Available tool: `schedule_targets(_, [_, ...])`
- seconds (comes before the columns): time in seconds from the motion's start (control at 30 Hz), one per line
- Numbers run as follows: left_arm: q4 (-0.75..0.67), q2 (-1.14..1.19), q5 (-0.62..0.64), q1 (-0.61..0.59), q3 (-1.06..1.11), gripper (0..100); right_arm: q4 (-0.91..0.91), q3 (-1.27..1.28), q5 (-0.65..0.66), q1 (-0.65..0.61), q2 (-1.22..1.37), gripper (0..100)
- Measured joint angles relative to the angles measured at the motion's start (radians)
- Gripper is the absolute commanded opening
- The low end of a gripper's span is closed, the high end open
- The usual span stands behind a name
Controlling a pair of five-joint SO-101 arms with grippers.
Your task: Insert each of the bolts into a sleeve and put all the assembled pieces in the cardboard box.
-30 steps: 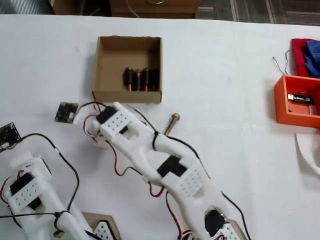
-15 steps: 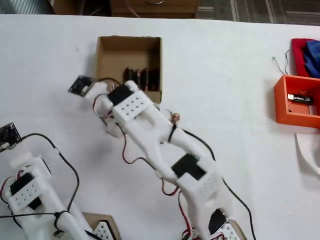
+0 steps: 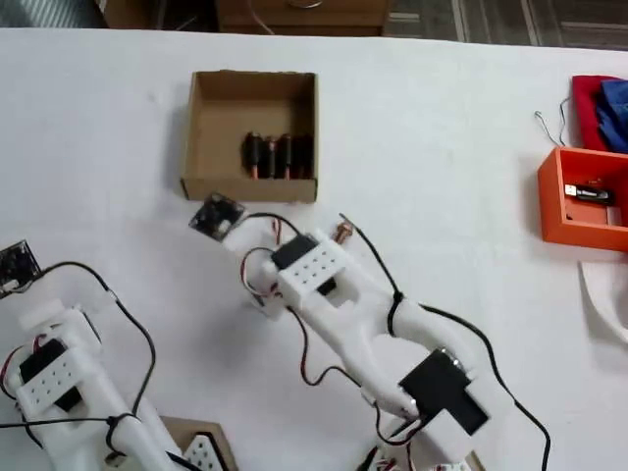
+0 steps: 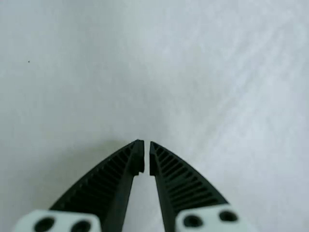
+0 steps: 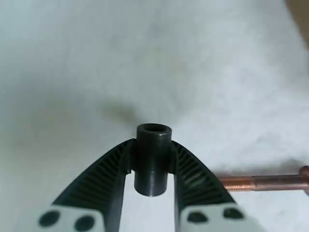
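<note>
Pulled back from the cardboard box (image 3: pixel 199 137), my right arm (image 3: pixel 339 299) now sits toward the table's (image 3: pixel 442 108) near edge, close to the copper bolt (image 3: pixel 342 234). Assembled pieces (image 3: pixel 278 155) lie in the box by the far edge. On the left wrist view, I see the left gripper (image 4: pixel 145 155) pinched almost together, holding nothing. On the right wrist view, the right gripper (image 5: pixel 152 152) clamps a black sleeve (image 5: pixel 153 162) upright, with the bolt lying just beside it on the table.
</note>
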Motion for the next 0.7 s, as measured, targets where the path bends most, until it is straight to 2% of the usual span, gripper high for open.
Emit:
schedule_targets(0.2, [0.000, 0.000, 0.000, 0.000, 0.000, 5, 0.025, 0.008, 0.000, -0.005, 0.074, 2.9])
schedule_targets(0.4, [0.000, 0.000, 0.000, 0.000, 0.000, 5, 0.084, -0.029, 0.000, -0.012, 0.103, 21.2])
schedule_targets(0.7, [0.000, 0.000, 0.000, 0.000, 0.000, 5, 0.144, -0.052, 0.000, -0.009, 0.104, 11.1])
